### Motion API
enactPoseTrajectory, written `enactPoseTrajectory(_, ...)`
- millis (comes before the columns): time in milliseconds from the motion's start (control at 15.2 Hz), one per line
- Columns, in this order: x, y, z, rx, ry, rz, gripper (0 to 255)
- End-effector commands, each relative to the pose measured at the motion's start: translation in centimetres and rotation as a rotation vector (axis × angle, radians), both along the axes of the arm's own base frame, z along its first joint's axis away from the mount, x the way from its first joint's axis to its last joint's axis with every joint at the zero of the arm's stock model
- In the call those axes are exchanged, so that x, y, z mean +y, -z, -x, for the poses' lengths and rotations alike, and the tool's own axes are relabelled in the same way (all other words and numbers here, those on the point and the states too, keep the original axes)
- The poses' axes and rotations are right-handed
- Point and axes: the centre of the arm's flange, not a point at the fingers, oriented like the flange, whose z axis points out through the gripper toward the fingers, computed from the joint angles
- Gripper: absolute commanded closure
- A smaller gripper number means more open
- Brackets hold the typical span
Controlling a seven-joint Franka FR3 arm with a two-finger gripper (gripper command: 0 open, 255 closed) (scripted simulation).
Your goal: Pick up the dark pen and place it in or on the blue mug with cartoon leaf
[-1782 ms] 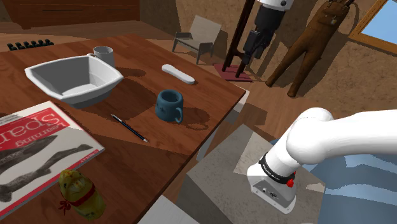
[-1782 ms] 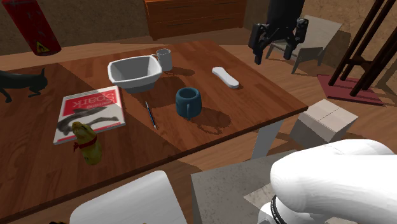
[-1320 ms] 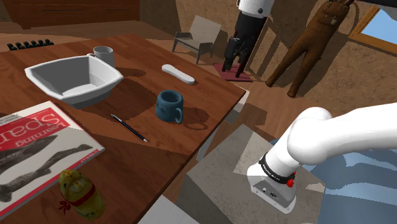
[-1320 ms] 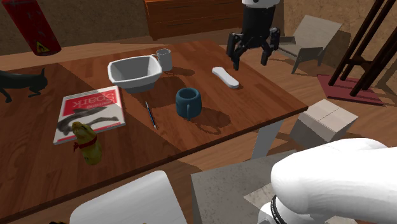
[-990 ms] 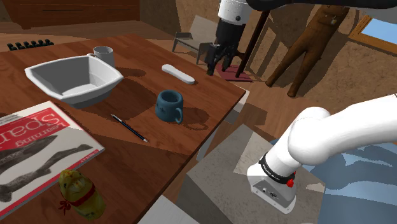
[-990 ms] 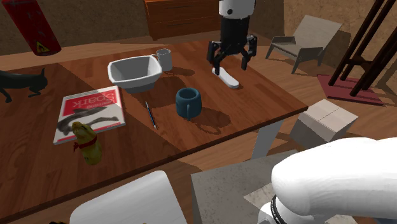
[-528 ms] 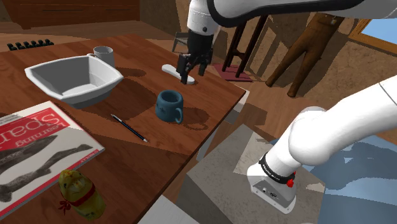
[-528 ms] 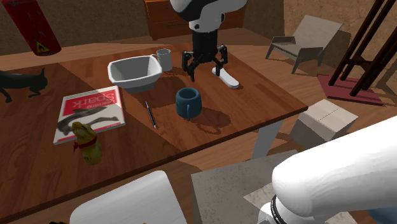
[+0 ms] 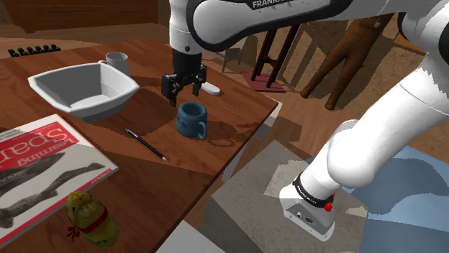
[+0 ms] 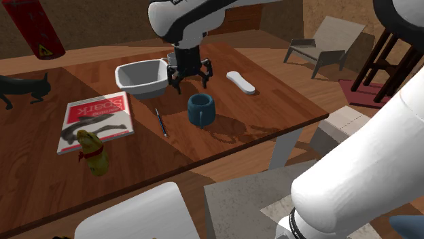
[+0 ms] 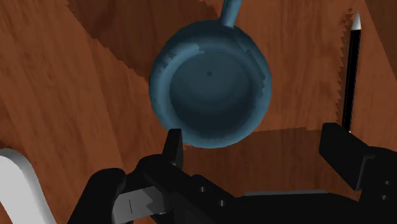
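The gripper (image 9: 184,93) hid part of the white remote (image 9: 210,89); the magazine (image 9: 43,169) at the table's (image 9: 237,104) near corner ran off-frame.

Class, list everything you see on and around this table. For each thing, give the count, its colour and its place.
table: one, brown wood, beneath the rest
magazine: one, red and white, shoulder view's lower left
figurine: one, yellow with a red ribbon, at the magazine's near corner
blue mug: one, dark blue, upright near the table's edge
pen: one, dark, flat between magazine and blue mug
bowl: one, pale grey, far side of the table
small mug: one, grey, behind the bowl
flat bar: one, white, beyond the blue mug
chair: one, grey, on the floor past the table
arm: one, white
gripper: one, black, open, above the table beside the blue mug
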Motion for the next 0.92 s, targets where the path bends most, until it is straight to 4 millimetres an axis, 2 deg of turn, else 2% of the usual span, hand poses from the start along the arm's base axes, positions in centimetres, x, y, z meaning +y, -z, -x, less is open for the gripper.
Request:
enactPoseTrajectory(0, 1.8, 1.1, -1.2, -0.004, -0.005, 0.0, 0)
enactPoseTrajectory(858, 15.2, 8.3, -8.9, -0.026, -0.044, 0.004, 0)
